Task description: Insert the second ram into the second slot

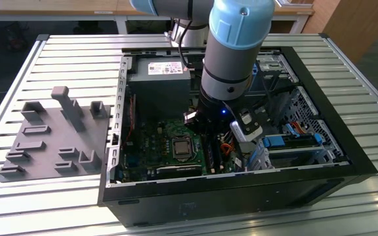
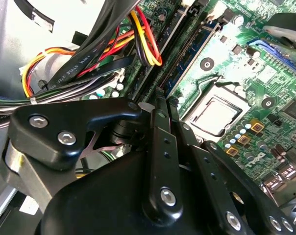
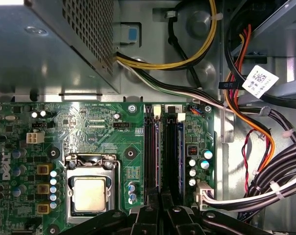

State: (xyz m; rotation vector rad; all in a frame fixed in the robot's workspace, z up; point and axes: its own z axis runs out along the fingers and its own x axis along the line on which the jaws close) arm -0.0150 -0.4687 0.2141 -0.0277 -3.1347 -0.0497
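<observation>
My gripper point(image 1: 208, 129) reaches down into the open computer case point(image 1: 320, 191), over the green motherboard point(image 3: 99, 127). Its black fingers point(image 3: 147, 215) stand close together, shut, at one end of the memory slots. A thin blue stick, the second ram point(image 3: 158, 152), sits along a slot in line with the fingertips point(image 2: 158, 105). It runs away from them as a blue strip point(image 2: 192, 49) beside the processor socket. Whether the tips touch it I cannot tell. Another blue stick point(image 3: 180, 152) lies in a slot further from the socket.
The processor socket point(image 3: 89, 193) lies beside the slots. Bundled cables point(image 3: 256, 147) crowd their other side. The power supply point(image 1: 159, 83) fills the case's far end, and blue drive brackets point(image 1: 287, 140) sit at the exterior view's right. A grey fixture plate point(image 1: 51, 137) lies outside on the slatted table.
</observation>
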